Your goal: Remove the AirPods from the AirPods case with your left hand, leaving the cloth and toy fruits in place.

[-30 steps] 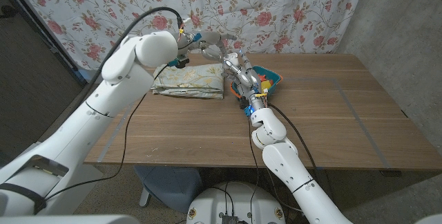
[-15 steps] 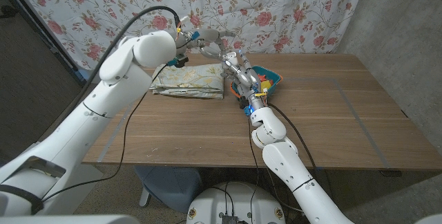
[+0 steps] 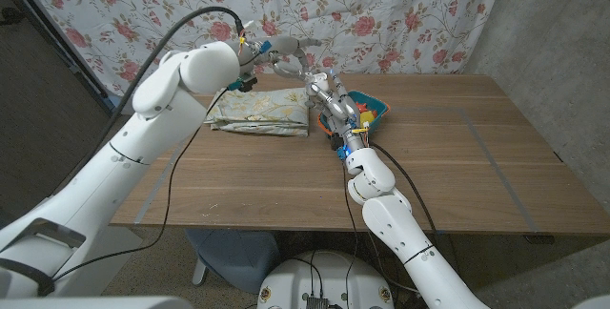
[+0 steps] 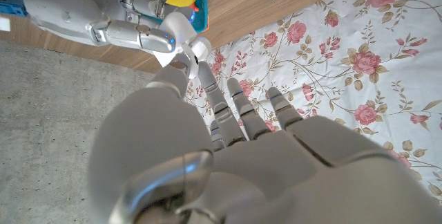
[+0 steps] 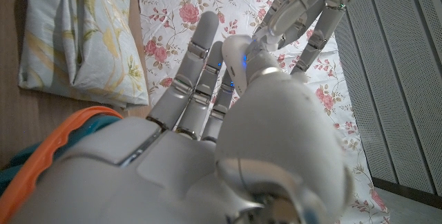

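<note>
Left hand (image 3: 286, 51) raised at upper centre of the head view, above the table's far edge, fingers pointing toward the right hand (image 3: 319, 85). In the left wrist view, left fingers (image 4: 238, 110) extended side by side, one fingertip touching a small white piece (image 4: 185, 30) (earbud or case lid, too small to tell) held up by the right hand (image 4: 103, 16). Grip of the left hand on that piece: cannot tell. Right hand lifted off the table, fingers closed around the white AirPods case (image 5: 238, 48), left fingertips (image 5: 304, 10) lifting up away from it. Left arm (image 3: 172, 99) arching in from lower left, right arm (image 3: 381, 195) rising from bottom centre. Folded cloth (image 3: 262, 111) lying left of centre on the wooden table (image 3: 457, 166). Blue tray (image 3: 374, 109) of toy fruits (image 3: 363, 115) just right of the right hand.
</note>
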### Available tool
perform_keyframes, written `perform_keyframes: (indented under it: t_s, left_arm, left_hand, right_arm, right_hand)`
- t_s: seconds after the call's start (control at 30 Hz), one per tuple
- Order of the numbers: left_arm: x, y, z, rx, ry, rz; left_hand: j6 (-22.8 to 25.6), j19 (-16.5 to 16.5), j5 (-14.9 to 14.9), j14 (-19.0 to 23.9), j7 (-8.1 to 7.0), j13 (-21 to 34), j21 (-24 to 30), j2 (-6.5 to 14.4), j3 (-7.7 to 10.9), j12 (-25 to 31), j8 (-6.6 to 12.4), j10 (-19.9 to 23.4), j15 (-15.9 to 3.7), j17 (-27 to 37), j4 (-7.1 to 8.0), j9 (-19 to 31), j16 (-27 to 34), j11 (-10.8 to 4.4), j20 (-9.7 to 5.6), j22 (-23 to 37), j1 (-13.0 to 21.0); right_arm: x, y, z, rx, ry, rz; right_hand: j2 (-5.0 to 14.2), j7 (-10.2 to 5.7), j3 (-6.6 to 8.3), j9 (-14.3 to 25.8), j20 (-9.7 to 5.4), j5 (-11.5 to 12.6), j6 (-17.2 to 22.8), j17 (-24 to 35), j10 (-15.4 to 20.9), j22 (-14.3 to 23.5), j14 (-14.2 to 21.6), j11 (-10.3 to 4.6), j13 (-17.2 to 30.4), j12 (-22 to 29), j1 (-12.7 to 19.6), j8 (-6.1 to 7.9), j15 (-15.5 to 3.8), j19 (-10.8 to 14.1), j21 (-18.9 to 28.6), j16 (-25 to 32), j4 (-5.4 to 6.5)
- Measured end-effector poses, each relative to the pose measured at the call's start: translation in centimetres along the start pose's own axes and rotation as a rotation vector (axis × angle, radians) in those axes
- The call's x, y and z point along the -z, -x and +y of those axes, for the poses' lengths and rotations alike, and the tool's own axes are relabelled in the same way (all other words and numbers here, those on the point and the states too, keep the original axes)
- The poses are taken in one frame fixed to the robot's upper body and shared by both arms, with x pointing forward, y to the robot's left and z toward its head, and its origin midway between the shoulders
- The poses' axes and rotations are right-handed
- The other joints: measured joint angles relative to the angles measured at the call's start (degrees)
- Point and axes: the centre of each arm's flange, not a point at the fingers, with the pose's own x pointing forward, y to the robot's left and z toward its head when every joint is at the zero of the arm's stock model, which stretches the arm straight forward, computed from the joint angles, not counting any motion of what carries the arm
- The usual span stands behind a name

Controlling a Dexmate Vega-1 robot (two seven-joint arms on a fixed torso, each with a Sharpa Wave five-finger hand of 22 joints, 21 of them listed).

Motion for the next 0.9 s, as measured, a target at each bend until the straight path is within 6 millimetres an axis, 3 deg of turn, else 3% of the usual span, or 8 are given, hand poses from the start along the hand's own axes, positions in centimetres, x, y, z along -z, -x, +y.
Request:
perform_keyframes:
  t_s: [0.9]
  left_arm:
    - [0.6, 1.2, 1.0, -0.048, 0.015, 0.027]
  left_hand:
    - [0.3, 0.5, -0.2, 0.0, 0.31, 0.4, 0.0, -0.3, -0.78, 1.9, -0.2, -0.3, 0.02, 1.4, 0.15, 0.3, 0.9, -0.31, -0.1, 0.0, 1.1]
  right_arm:
    - [0.0, -0.3, -1.0, 0.034, -0.008, 0.002]
  right_hand:
    - [-0.02, -0.3, 0.0, 0.0, 0.0, 0.0, 0.3, 0.3, 0.0, -0.2, 0.1, 0.0, 0.1, 0.2, 0.0, 0.0, 0.1, 0.0, 0.6, -0.2, 0.0]
